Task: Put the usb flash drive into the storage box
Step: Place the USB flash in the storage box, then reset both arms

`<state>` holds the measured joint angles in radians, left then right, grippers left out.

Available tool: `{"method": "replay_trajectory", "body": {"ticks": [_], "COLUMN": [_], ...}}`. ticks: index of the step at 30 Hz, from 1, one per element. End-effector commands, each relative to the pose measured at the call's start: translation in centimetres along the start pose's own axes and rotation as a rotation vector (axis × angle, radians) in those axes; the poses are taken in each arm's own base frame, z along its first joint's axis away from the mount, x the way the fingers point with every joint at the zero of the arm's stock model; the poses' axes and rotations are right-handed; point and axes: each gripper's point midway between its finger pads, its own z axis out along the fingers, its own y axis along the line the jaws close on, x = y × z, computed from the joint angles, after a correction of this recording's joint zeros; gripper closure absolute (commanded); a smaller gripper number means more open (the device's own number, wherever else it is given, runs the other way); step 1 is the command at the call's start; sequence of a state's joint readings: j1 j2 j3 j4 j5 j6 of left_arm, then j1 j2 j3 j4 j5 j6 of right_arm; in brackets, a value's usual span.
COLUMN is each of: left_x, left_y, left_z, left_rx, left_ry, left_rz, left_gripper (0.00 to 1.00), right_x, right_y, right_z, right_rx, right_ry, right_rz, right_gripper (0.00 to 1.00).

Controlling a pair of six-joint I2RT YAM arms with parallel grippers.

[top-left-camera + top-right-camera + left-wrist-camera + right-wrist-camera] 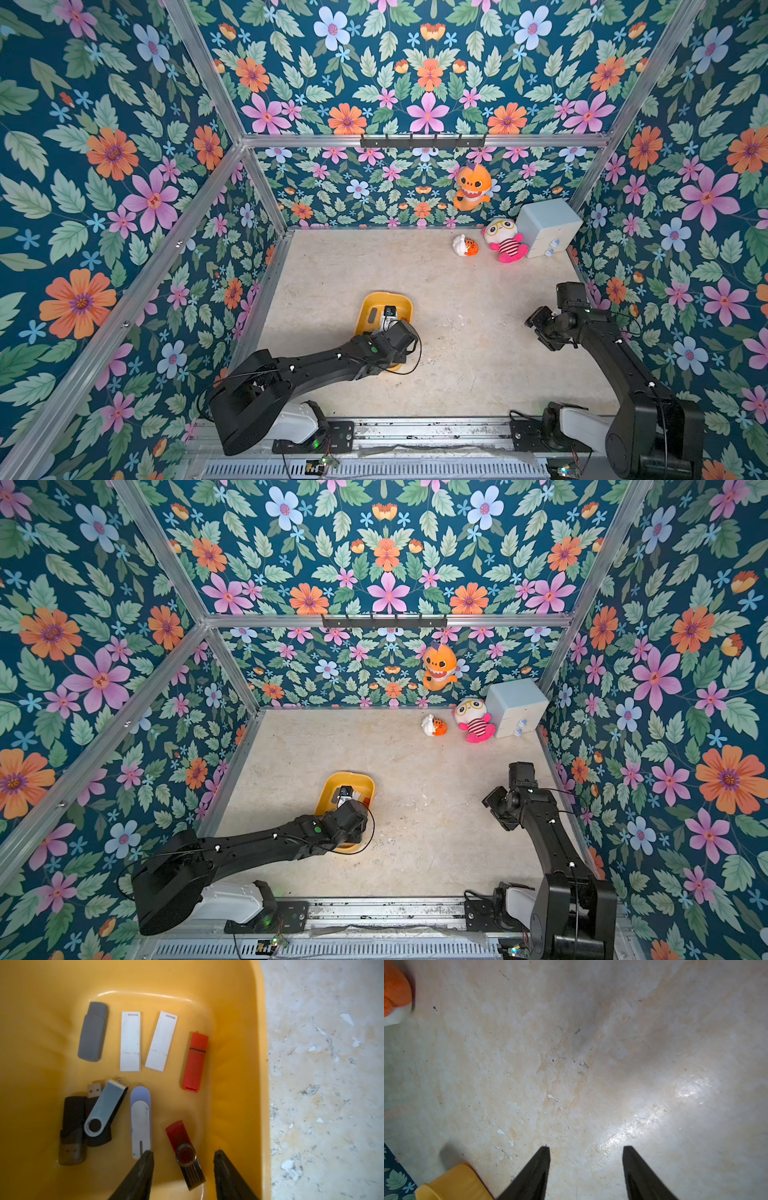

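Your left gripper is down inside the storage box, jaws moderately apart and gripping nothing. Right btwn the fingertips lies the usb flash drive — dark red body w/ a metal swivel cover, flat on the box floor, a clear gap to each finger. Its metal end runs back btwn the jaws; the red end pokes out past the tips.

Just beside one fingertip lies a lavender-and-white drive. The tip overlaps its near end in the wrist view, so contact can't be told. Further out on that side, a silver swivel drive rests beside a black drive w/ a see-through cap. Well past the tips, near the box's far wall, is a row of four: grey drive, two white drives, then an orange-red drive roughly in line w/ the jaw gap. Outside the box wall is mottled table.

Your right gripper hangs over bare table, well apart from the box — jaws apart, nothing btwn them. Off to one side of them a box corner shows, and further out an orange-and-white toy.

In both top views the box sits under your left wrist. At the table's far corner stand a pink-striped plush and a pale drawer cabinet.
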<state>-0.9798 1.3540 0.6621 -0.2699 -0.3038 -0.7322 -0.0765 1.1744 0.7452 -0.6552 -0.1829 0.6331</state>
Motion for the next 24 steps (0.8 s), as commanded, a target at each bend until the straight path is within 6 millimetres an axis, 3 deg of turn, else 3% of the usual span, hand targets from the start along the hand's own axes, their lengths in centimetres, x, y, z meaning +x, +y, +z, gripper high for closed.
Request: {"method": "replay_trajectory", "body": {"ticks": [1,6,9,12,17,21,24], "left_x": [-0.9,-4.7,-7.8,-11.4,-16.3,-16.8,-15.6], "left_y": [-0.1,-0.7,0.5,4.0,13.1,19.7,22.4], "left_z": [-1.1,-4.6,-5.9,-6.3,-9.1,-11.0,-10.5], "left_rx": [0.001,0.041,0.001,-0.083,-0.312,-0.577,-0.687], "left_ry": [-0.010,-0.113,-0.189,-0.267,-0.506,-0.673,-0.738], "left_rz": [0.012,0.012,0.011,-0.054,-0.237,-0.292,-0.246], "left_gripper": [0.42,0.33,0.27,0.25,0.14,0.14,0.14], "right_x": [0.1,-0.2,-0.4,-0.3,-1.2,-3.4,-4.4], "right_y": [0.2,0.4,2.1,5.2,8.9,9.9,8.6], "right_z": [-0.1,-0.6,-1.3,-2.3,-3.9,-5.7,-6.3], "right_rx": [-0.006,-0.016,-0.027,-0.026,-0.005,-0.101,-0.126], "right_ry": [0.007,-0.021,-0.082,-0.176,-0.412,-0.691,-0.872], "right_rz": [-0.016,-0.037,-0.121,-0.295,-0.522,-0.556,-0.561], "right_gripper": [0.38,0.38,0.38,0.37,0.31,0.24,0.22]}}
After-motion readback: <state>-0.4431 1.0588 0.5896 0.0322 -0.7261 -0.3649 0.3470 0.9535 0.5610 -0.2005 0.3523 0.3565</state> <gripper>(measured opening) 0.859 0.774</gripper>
